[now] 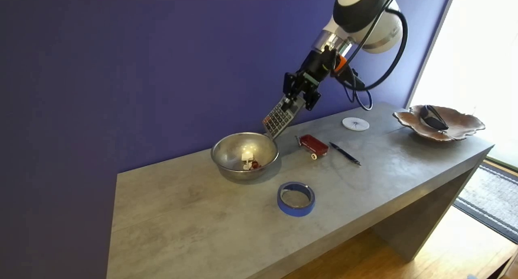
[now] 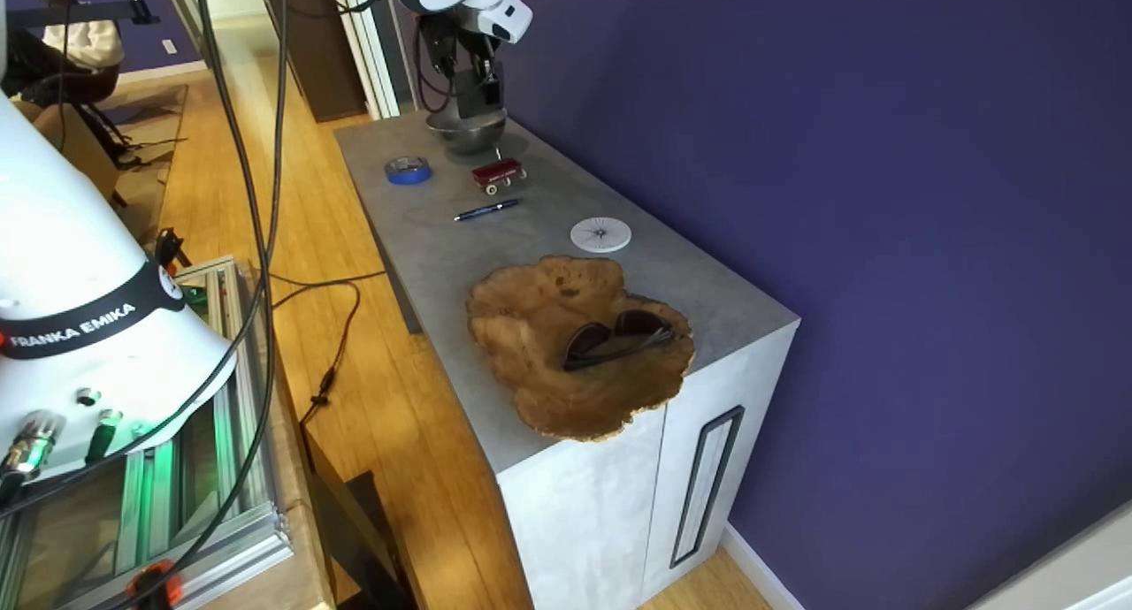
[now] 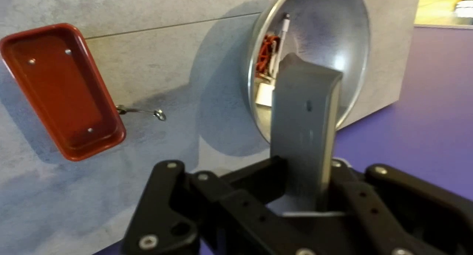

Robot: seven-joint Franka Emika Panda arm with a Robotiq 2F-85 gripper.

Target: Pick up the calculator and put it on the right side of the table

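Above the table (image 1: 182,214), by the bowl (image 1: 226,149), the calculator (image 1: 280,117) hangs aslant, pinched at its upper end by the gripper (image 3: 306,173), jaws drawn in on both faces. Whether its lower corner touches the bowl cannot be told; if so, a sideways move could snag there and twist it loose. Letting go here would likely tip it into the bowl. A low swing might also knock the wagon (image 1: 314,144) or the pen (image 1: 344,153).

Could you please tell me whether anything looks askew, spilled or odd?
I see nothing spilled. The calculator is askew, tilted in the gripper near the metal bowl, probably just from being held. The sunglasses lying in the wooden bowl look slightly out of place.
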